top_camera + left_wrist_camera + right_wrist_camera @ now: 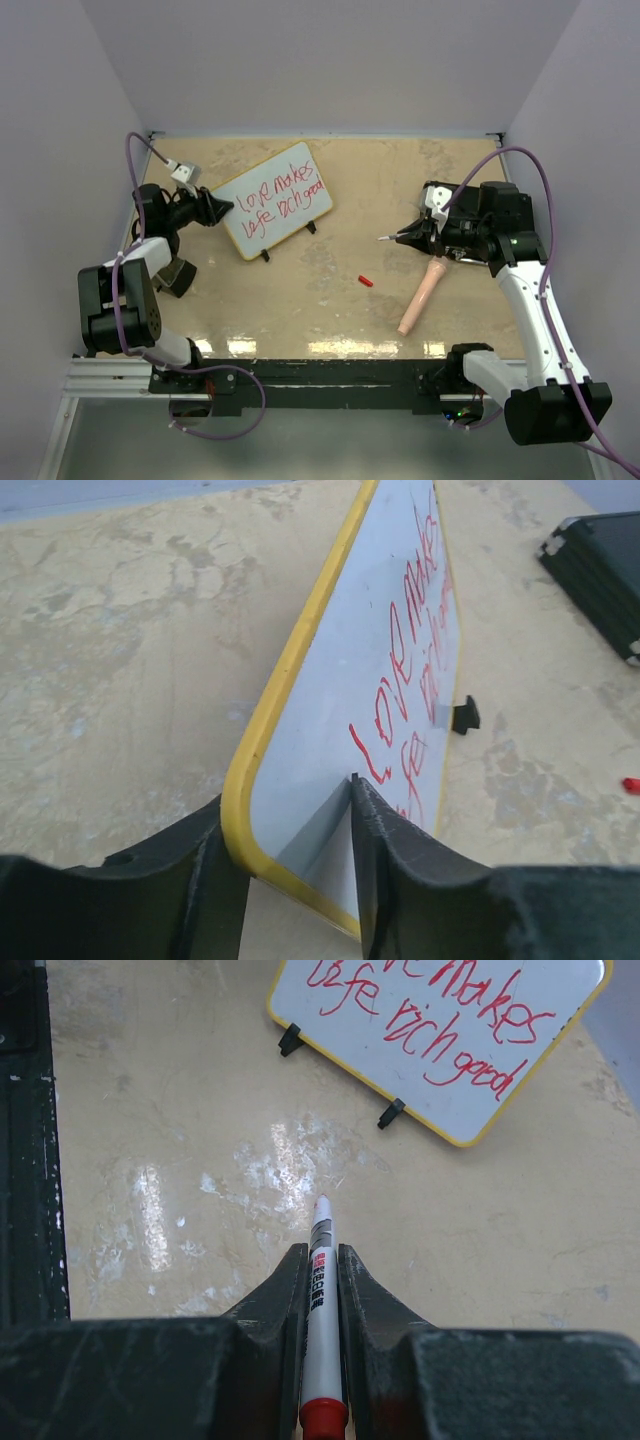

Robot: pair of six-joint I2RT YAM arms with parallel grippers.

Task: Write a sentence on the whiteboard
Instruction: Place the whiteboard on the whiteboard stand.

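Observation:
The whiteboard (262, 222), white with a yellow rim and black clip feet, stands at the back left of the table. Red words in two lines (283, 195) read roughly "love makes life rich good". My left gripper (216, 208) is opening at the board's left end; in the left wrist view the yellow rim (300, 650) is between its jaws. My right gripper (408, 235) is to the right of the board, apart from it. It is shut on a white marker (321, 1290) with its tip pointing toward the board (450, 1090).
A small red cap (366, 281) lies on the table mid-front and shows at the right edge of the left wrist view (630, 785). A pale pink stick-like object (420, 295) lies under the right arm. A black case (178, 275) sits by the left arm.

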